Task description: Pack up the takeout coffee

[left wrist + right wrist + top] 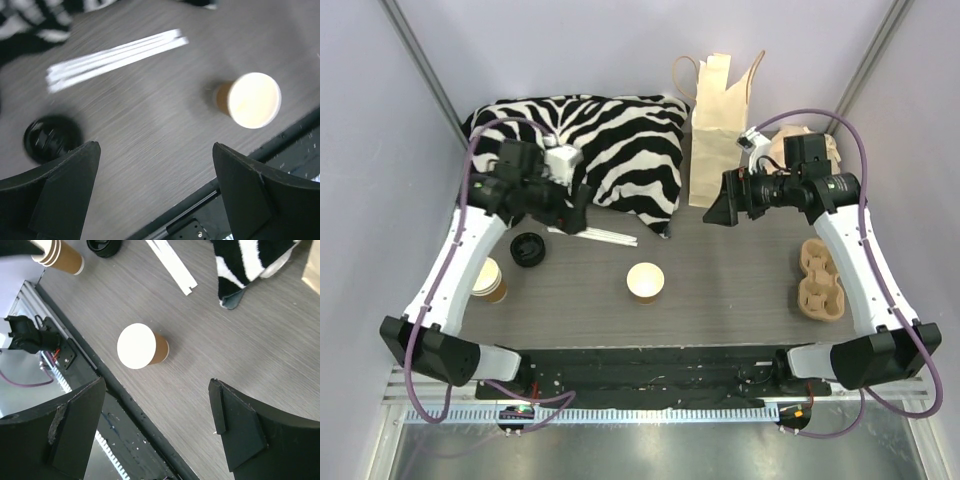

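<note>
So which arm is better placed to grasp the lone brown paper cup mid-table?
Probably right: the open right gripper has the kraft-paper cup nearly centred in its wrist view and hangs beside the paper bag.

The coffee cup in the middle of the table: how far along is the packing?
Nothing looks packed yet. The takeout coffee stands alone on the table, a black lid lying apart, the paper bag and cup carrier away from it. Nothing is in hand: left claw and right claw are open and empty. Left to do: grasping the cup and packing it.
</note>
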`<state>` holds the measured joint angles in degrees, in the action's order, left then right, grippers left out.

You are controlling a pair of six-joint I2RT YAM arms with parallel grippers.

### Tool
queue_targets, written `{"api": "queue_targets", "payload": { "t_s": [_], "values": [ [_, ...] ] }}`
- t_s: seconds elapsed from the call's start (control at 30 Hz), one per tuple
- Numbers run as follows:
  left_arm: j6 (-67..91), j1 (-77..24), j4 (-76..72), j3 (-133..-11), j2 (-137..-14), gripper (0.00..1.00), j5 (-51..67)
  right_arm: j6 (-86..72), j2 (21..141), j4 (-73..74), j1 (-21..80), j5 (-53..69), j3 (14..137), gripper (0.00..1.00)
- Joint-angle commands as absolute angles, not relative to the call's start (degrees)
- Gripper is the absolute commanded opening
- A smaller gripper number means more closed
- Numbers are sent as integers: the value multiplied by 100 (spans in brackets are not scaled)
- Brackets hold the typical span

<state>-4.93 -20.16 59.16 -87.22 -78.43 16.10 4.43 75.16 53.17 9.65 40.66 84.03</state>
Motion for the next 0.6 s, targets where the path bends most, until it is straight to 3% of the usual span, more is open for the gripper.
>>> {"api": "queue_targets", "payload": {
  "t_s": [0.0, 0.13, 0.4, 0.5, 0.57],
  "values": [
    [-386, -653, 6582, -8737, -7506, 100, 2354, 501, 7769, 5054, 1063, 4430, 8543, 93],
    [-703, -115, 6933, -8376, -7707, 100, 1455, 440, 8129, 4870, 1589, 4088, 8666, 92],
    [-756, 360, 6470, -7675, -7893, 96, 1459, -482, 9138, 3642, 2935, 3648, 8859, 89],
    [-809, 308, 6144, -7401, -8111, 85, 1274, -1088, 9552, 3027, 3198, 3630, 9043, 87],
    [-791, 221, 6003, -7365, -8401, 71, 1266, -1527, 10009, 2752, 3304, 3665, 9184, 84]
  ]
}}
